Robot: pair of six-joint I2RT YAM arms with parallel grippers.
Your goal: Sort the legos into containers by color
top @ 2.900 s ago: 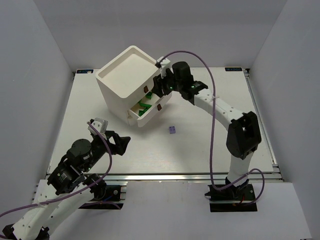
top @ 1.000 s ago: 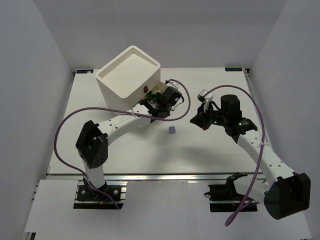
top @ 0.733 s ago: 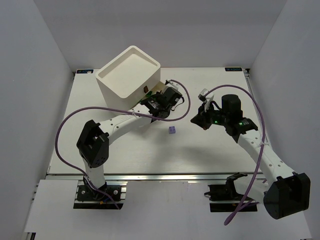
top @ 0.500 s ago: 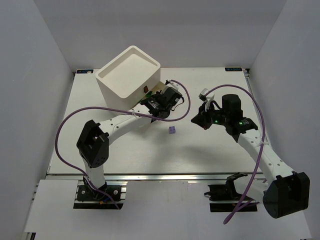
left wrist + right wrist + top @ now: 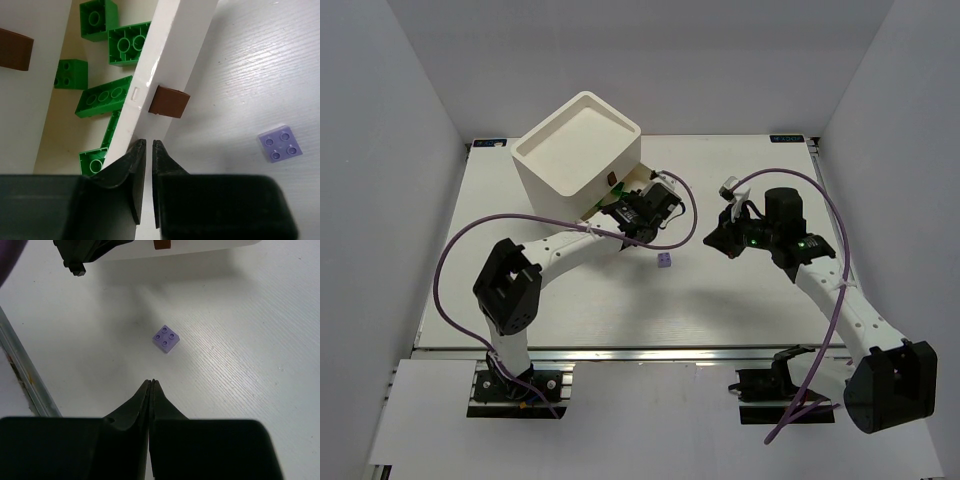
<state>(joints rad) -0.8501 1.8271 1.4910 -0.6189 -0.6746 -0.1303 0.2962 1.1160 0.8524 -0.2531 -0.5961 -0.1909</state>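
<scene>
The white cabinet [image 5: 575,150] has one drawer [image 5: 165,60] pulled out, with several dark green legos [image 5: 104,95] lying in it. My left gripper [image 5: 149,141] [image 5: 638,215] is at that drawer's front wall, just beside its red-brown handle [image 5: 169,101]. Its fingers stand a narrow gap apart with nothing between them. One pale purple lego [image 5: 665,261] [image 5: 280,143] [image 5: 166,338] lies studs-up on the table. My right gripper [image 5: 151,381] [image 5: 715,240] hovers to the right of it, shut and empty.
A second red-brown handle [image 5: 12,48] shows on the drawer above. Grey walls close the table in on three sides. A metal rail [image 5: 22,375] runs along the near edge. The left arm's purple cable [image 5: 460,245] loops over the left half.
My left gripper's fingers have closed to a narrow gap and it has moved across and down to the drawer front. The right arm has moved away from the cabinet, and the purple lego has stayed put.
</scene>
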